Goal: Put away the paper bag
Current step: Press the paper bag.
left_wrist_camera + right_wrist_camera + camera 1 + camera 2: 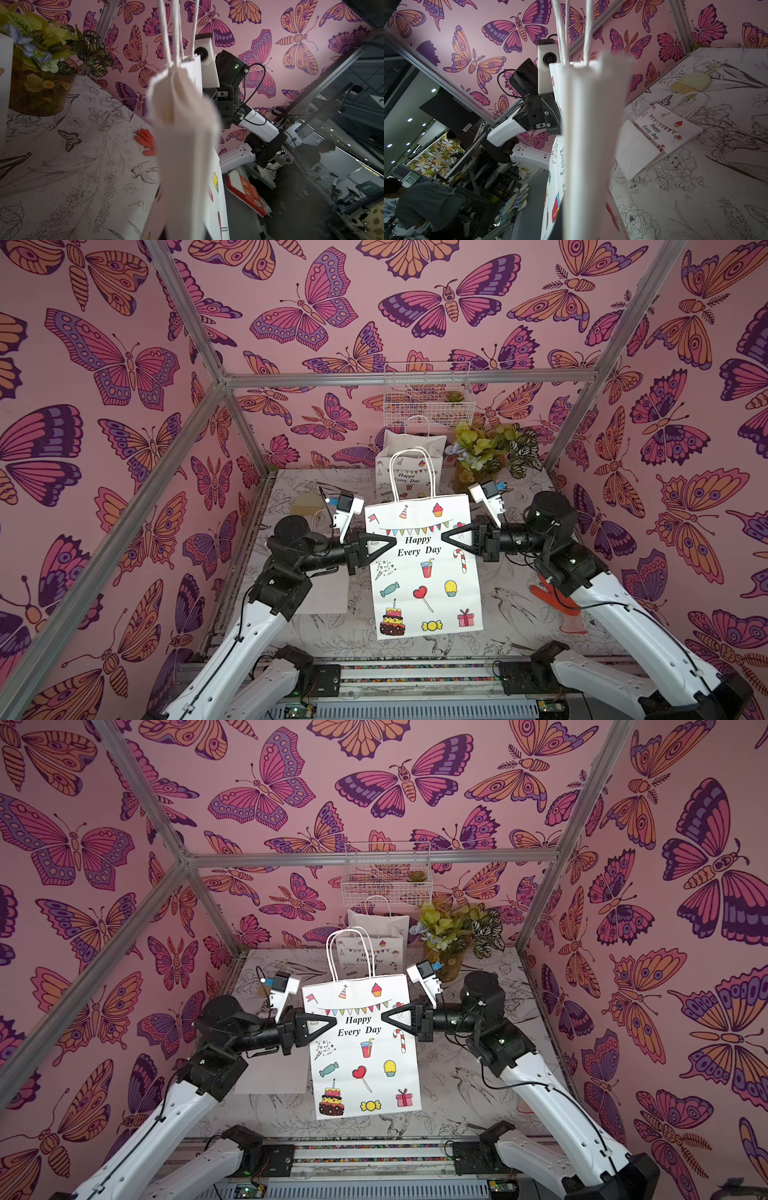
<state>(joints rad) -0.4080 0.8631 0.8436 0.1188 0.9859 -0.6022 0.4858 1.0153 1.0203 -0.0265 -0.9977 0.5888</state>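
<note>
Top views both show the paper bag (424, 572) held flat and upright between the two sets of jaws, its printed face with "Happy Every Day" turned to the camera. The left jaws are together, pinching the bag's left edge level with the lettering. The right jaws are likewise pressed together on the right edge at the same height. The two tips point at each other with the words between them. The left arm (299, 556) and right arm (536, 535) reach in from either side. The bag's bottom edge hangs clear of the counter (515, 614).

In each wrist view the bag's folded side fills the middle, blurred and directly ahead of the jaws, whose dark tips just show at the bottom of the frame. Its white handles (587, 31) rise above the grip.

Beyond the jaws, at the back wall, stands a printed bag (405, 475), open, with its plain white inside showing. A wire basket (428, 400) hangs on the wall above it. Beyond the right jaws sits a pot of flowers (486, 452). Below the left jaws a flat bag (668, 133) lies on the counter, with a brush (691, 83) just past its handle. Below the right arm lies an orange hand-shaped piece (559, 601).
</note>
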